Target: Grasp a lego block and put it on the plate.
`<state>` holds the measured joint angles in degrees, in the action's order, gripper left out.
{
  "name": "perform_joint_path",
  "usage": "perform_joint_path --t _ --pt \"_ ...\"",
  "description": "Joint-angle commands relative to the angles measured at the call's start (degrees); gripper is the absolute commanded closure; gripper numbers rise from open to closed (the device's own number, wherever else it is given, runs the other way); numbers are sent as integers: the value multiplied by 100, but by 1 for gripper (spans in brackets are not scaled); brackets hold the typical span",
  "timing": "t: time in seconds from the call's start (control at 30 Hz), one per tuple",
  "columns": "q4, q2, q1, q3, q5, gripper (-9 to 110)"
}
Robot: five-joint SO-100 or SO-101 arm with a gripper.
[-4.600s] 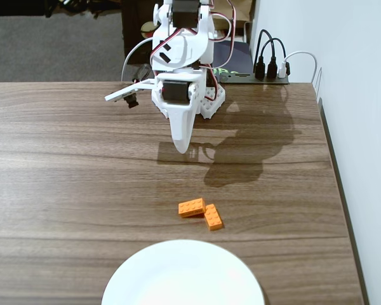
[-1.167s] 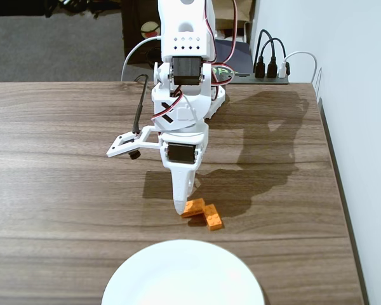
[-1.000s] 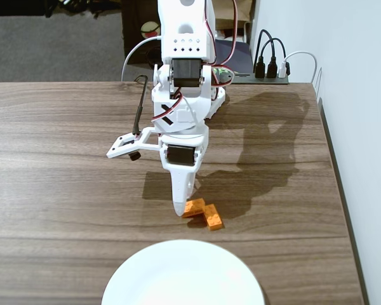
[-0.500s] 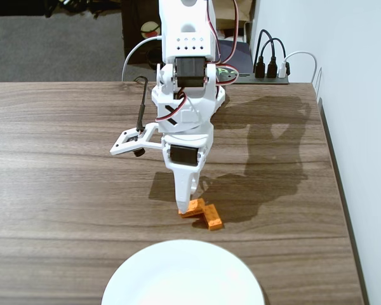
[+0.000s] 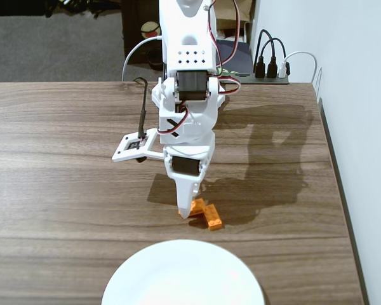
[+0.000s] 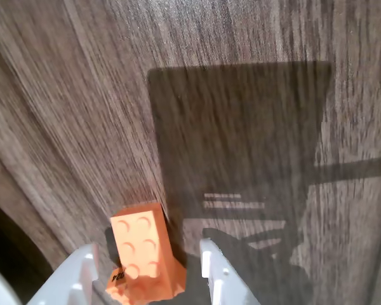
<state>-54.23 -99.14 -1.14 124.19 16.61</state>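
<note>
The white two-finger gripper (image 6: pixel 149 267) is down at the wooden table (image 5: pixel 63 190), its fingers spread apart with the small orange rectangular plastic lego block (image 6: pixel 146 254) standing between them. In the wrist view a gap shows on each side of the brick, so the jaws are parted and nothing is clamped yet. In the fixed view the fingertips (image 5: pixel 189 215) reach the table at the near end of that brick, which lies touching a second orange plastic brick (image 5: pixel 212 216) just to its right; how exactly the two meet is hard to tell, since the arm covers part of them.

The large round plain white plate (image 5: pixel 183 274) sits at the bottom edge of the fixed view, near the bricks and bare. So the approach looks finished, but the grasp itself, the lift, the carry to the plate and the release all remain to be done.
</note>
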Motion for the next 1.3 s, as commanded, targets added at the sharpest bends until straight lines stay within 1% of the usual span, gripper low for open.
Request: perform_joint_path --t 0.0,0.97,1.17,1.27 --pt "-18 53 18 -325 -70 81" --pt "53 325 26 -554 -53 82" --pt "105 369 35 -554 -70 85" --pt "141 378 44 -554 -70 89"
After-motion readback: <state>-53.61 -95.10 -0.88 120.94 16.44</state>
